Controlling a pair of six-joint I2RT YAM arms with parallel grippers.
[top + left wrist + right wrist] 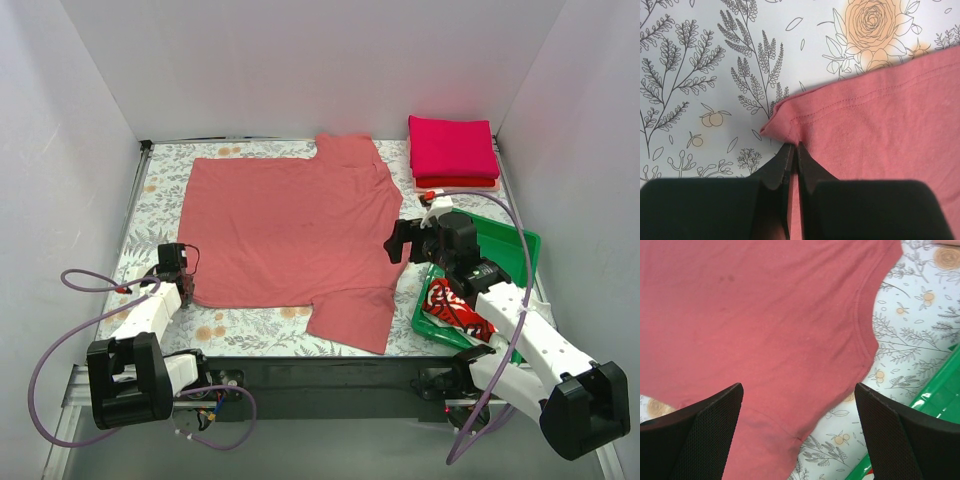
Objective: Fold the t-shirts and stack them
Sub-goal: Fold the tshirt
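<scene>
While the left gripper (794, 150) pinches the near hem corner of the salmon t-shirt (290, 235), clamped tight on cloth, the right gripper (799, 389) hovers wide open over the neckline. The shirt lies flat on the floral table covering (250, 335), hem-to-collar between them.

Table spread with white floral-patterned covering (160, 200), plain salmon-red cloth t-shirt (290, 235) laid flat across the middle, folded magenta and red t-shirts (452, 148) stacked at the far right corner, green plastic tray (515, 245) set at the near right.

Salmon tee (295, 235) flat (one corner puckered); folded magenta-red stack (453, 150) far right; crumpled, perhaps lettered, red tee (455, 306).
</scene>
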